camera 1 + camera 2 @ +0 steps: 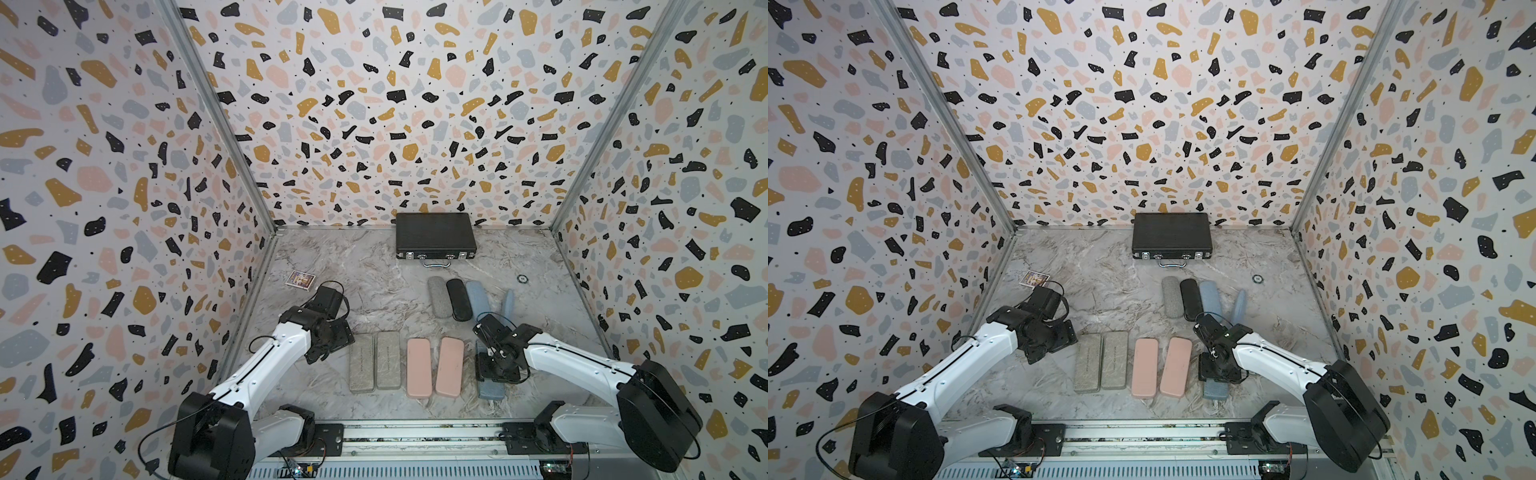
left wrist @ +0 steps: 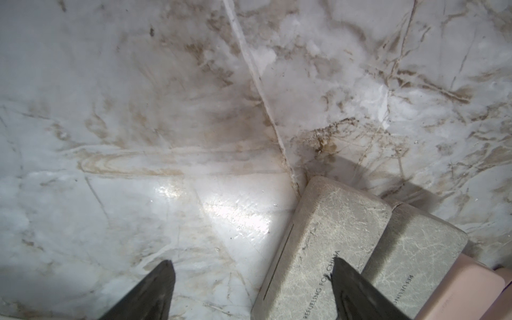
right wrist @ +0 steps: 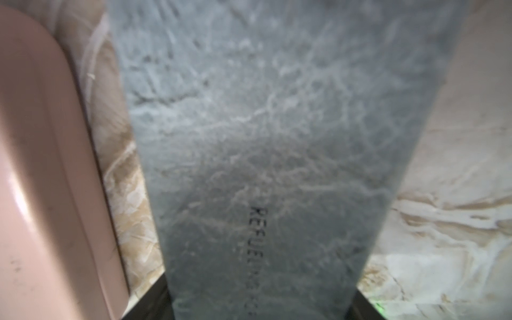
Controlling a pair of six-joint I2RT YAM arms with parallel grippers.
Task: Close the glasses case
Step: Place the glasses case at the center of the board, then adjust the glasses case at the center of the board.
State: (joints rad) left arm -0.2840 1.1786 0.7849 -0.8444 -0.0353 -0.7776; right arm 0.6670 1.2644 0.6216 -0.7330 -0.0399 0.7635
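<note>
Left gripper point(image 2: 250, 260): fingers spread, empty, at 8 o'clock on the marble-look table point(image 1: 374, 282), beside the grey cases point(image 1: 361, 365). Blue-grey glasses case point(image 3: 263, 124), at 5 o'clock: likely light, a rigid shell with grained, grippy skin; right gripper point(image 3: 253, 303) straddles its long sides, the sensible hold, though firm contact cannot be told. Table glossy; terrazzo-print walls point(image 1: 374, 104) close on three sides.

My arms point(image 1: 270, 357) are white with black joints. The table point(image 1: 374, 291) is grey-white marble veined tan. The walls point(image 1: 374, 104) are terrazzo in ochre, pink, grey and black. Nearer me than the black briefcase point(image 1: 435, 235) lie mottled grey-beige cases point(image 1: 360, 363), plain pink cases point(image 1: 419, 368) and a crackled blue-grey case point(image 3: 263, 124).
</note>
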